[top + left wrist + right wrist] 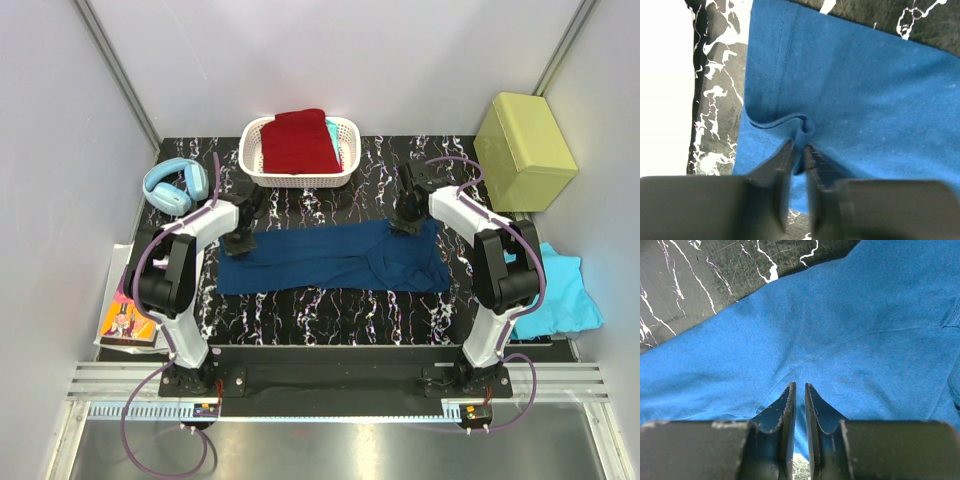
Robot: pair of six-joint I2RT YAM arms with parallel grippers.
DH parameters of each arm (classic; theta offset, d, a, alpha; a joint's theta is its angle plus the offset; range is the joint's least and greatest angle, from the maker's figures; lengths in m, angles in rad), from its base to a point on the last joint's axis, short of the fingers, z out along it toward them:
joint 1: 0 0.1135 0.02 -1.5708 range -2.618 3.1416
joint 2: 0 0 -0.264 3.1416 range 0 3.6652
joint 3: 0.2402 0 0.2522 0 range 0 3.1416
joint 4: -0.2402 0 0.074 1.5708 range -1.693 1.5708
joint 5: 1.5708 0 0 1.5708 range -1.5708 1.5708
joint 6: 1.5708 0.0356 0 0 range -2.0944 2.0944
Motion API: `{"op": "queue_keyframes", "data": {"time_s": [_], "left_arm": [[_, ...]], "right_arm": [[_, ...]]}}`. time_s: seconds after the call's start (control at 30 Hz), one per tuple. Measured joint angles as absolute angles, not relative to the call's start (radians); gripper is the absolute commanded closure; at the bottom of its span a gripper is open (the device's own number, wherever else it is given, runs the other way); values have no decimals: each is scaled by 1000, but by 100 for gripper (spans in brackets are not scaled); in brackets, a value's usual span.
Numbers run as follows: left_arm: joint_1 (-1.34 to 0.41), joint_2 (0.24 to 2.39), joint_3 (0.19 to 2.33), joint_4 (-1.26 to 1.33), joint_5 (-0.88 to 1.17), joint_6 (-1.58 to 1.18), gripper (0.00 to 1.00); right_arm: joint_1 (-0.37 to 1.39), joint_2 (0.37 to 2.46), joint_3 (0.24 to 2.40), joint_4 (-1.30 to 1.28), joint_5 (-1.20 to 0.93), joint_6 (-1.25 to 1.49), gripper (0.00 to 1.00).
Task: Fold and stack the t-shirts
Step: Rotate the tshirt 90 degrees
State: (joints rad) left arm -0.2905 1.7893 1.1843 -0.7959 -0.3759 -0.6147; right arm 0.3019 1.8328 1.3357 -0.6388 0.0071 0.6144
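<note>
The navy t-shirt (330, 260) lies as a long folded band across the middle of the marbled table (300, 310), while a dark red t-shirt (298, 140) sits in the white basket (300, 180) at top centre and a turquoise t-shirt (560, 295) lies at the right edge. The left gripper (799, 145) is clenched on a puckered fold at the band's upper left corner. The right gripper (799, 385), at the upper right corner, has its jaws drawn almost together with the tips just above the cloth (it pinches no cloth).
</note>
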Motion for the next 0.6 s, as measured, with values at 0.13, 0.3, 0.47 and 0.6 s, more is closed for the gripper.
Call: {"op": "queue_keyframes", "data": {"time_s": [0.13, 0.3, 0.47, 0.6], "left_arm": [[-290, 1786, 1183, -796, -387, -622, 100], [-290, 1722, 1155, -815, -407, -637, 97], [-290, 1655, 1117, -839, -416, -668, 85], [-290, 1641, 1063, -849, -405, -691, 67]], "right_arm": [[302, 1832, 1332, -638, 7, 614, 83], [304, 1830, 1317, -634, 5, 615, 83], [308, 1829, 1312, -632, -10, 615, 83], [308, 1829, 1312, -630, -18, 615, 82]]}}
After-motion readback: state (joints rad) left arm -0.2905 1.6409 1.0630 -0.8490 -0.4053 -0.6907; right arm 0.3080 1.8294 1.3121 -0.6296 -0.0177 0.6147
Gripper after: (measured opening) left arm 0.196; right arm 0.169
